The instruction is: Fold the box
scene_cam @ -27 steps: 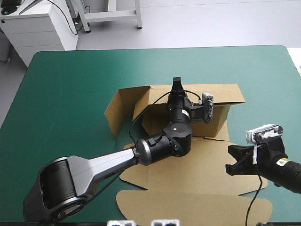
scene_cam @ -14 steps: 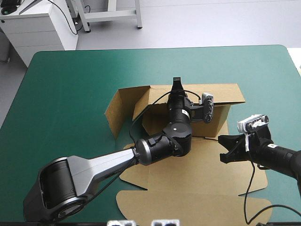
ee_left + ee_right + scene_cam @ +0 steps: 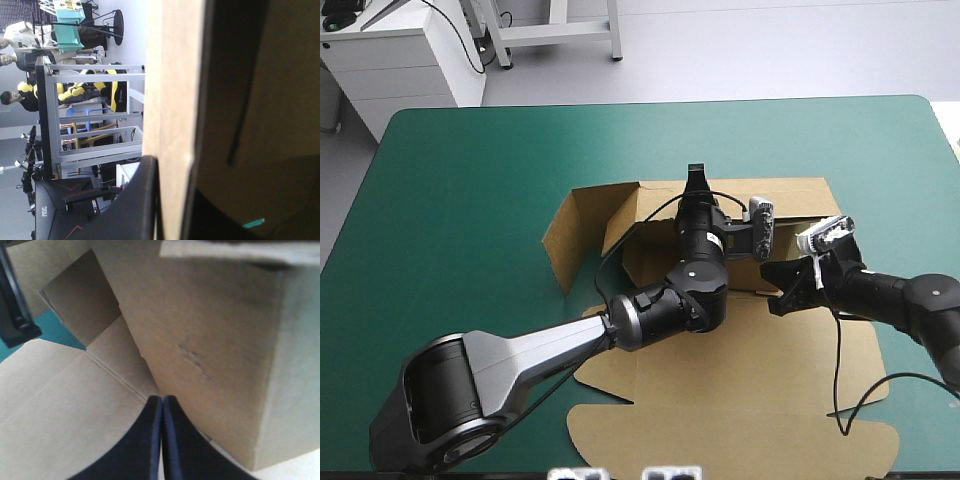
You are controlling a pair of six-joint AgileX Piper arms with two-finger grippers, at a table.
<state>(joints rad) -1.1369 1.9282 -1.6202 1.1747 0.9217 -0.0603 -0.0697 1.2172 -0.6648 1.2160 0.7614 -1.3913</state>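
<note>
Two black fin-shaped fingers [image 3: 135, 210] of the left gripper [image 3: 696, 177] pinch the far wall of the brown box [image 3: 720, 385]; those of the right gripper [image 3: 162, 402] meet in one pointed arch at the right wall's base crease. Its matte board, walls raised and lid flat, sits mid-table on the teal-green cover [image 3: 470, 180].
</note>
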